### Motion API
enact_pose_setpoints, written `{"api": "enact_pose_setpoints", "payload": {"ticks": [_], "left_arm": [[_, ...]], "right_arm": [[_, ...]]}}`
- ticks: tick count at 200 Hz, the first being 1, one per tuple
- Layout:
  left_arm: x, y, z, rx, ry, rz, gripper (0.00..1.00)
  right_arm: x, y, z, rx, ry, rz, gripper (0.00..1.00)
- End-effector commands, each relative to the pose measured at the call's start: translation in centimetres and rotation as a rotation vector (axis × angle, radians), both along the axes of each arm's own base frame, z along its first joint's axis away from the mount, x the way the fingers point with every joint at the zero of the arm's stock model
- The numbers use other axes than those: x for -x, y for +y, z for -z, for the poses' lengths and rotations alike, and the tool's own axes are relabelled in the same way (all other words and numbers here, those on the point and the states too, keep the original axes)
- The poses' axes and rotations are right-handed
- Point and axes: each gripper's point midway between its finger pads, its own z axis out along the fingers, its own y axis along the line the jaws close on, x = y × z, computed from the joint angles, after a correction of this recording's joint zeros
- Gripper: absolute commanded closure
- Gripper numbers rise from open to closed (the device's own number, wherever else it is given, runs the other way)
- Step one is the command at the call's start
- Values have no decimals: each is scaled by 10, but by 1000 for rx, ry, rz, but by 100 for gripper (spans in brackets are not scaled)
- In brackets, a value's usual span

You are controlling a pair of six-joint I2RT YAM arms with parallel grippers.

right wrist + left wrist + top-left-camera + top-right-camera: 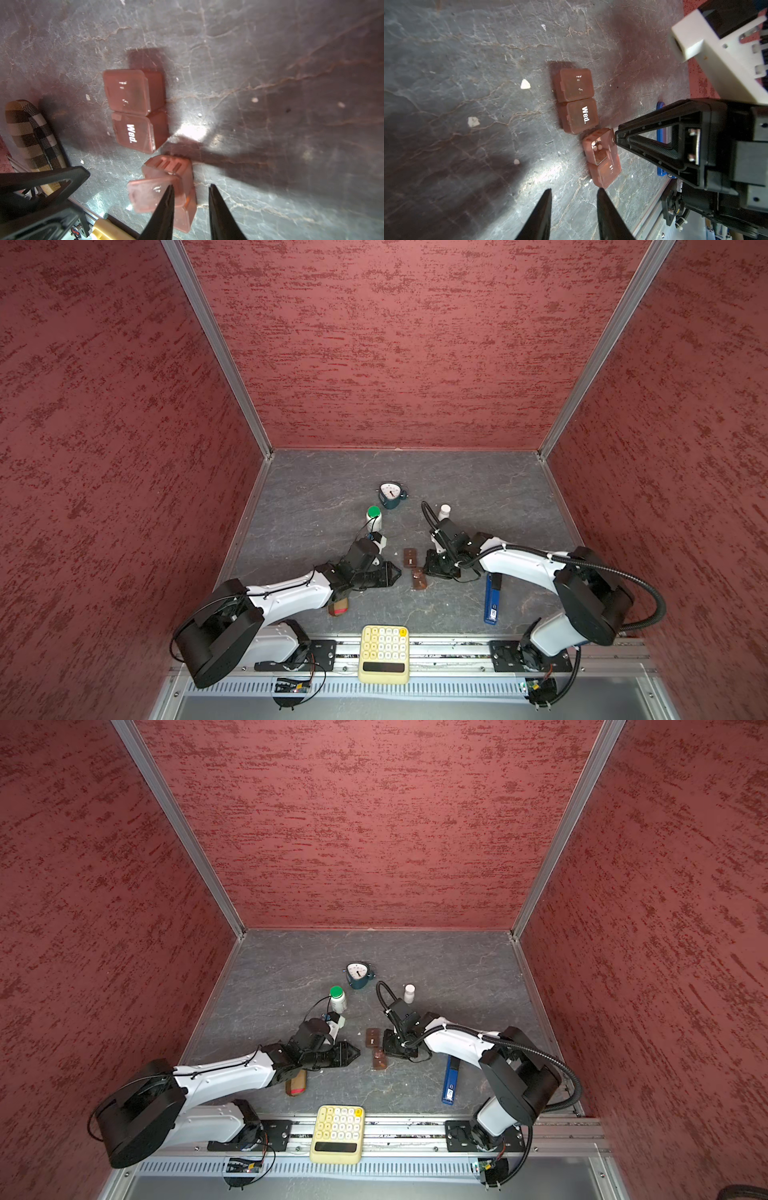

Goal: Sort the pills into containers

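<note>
Far container [410,558]: brown translucent, two cells, flat on the table [316,506], both lids shut. One lid reads "Wed.", the other's print is worn. Near container [419,578]: same kind, just beside the Wed. end, skewed to it. Its cell nearest Wed. is open with a few white pills [597,145] inside. White flecks dot the tabletop.

Grey marbled tabletop [311,497] carrying a closed pill box [410,557] just beside an open pill box [419,578], clock [391,494], green-capped bottle [374,518] and small white bottle [444,512] standing behind, blue stapler [491,599] lying right, plaid pouch [338,606] lying left.
</note>
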Motion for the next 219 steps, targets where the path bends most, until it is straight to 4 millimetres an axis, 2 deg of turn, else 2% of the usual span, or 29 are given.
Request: {"api": "enact_pose_setpoints", "payload": {"ticks": [1, 101, 157, 219], "left_arm": [[-1, -5, -3, 36, -4, 13, 60], [-3, -30, 3, 73, 26, 60, 56], [-5, -46, 7, 91, 39, 80, 64], [-9, -52, 18, 78, 56, 80, 68]], "right_arm": [[-4, 8, -7, -15, -14, -14, 68], [3, 12, 3, 2, 14, -43, 68], [5, 12, 7, 6, 24, -51, 70], [5, 14, 8, 3, 30, -63, 71]]}}
